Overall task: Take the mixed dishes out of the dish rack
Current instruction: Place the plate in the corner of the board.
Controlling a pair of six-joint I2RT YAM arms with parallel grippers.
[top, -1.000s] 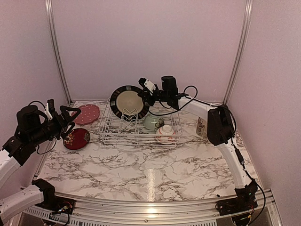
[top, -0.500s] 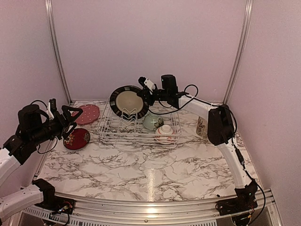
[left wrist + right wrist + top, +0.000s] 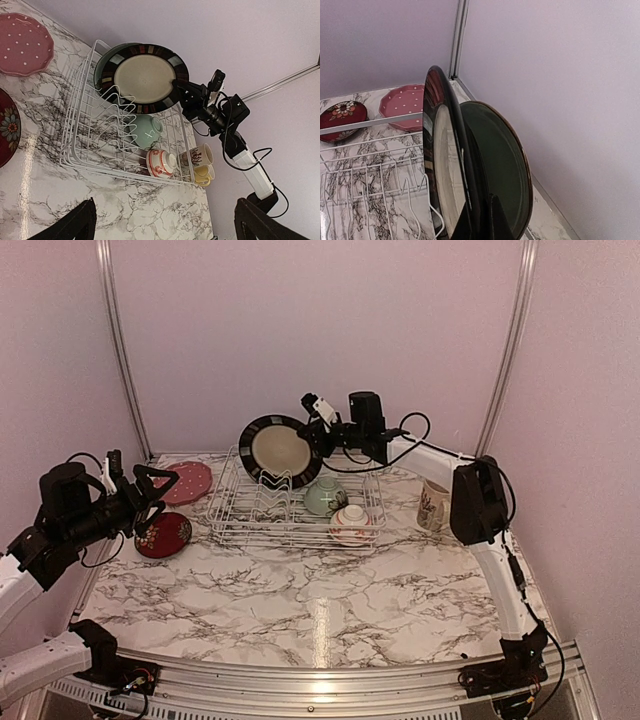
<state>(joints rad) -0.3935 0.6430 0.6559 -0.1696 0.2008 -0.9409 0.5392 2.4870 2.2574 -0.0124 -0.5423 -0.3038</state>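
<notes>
The black-rimmed cream plate is seen standing on edge at the far end of the dish rack, its cream face turned towards the near side. Its right rim is pinched by the right hand, whose fingers are closed on the plate's edge. Whether the plate's lower edge rests on the wires cannot be told. Just behind it, a green plate is seen upright in the right wrist view.

A pale green cup and a red-white patterned bowl are held in the rack's right part, the bowl nearer the front. Outside the rack, to its right, a cream mug is stood on the marbled worktop, with a yellow mug just beside it. To the rack's left, a pink dotted plate and a dark-red plate are laid flat on the worktop.

The right arm is raised from its base at the near right corner, bent at the elbow, with the forearm stretched leftward to the rack's far end. The left arm is held raised at the worktop's left edge, its left hand spread wide, holding nothing, and pointed towards the rack above the two flat plates.
</notes>
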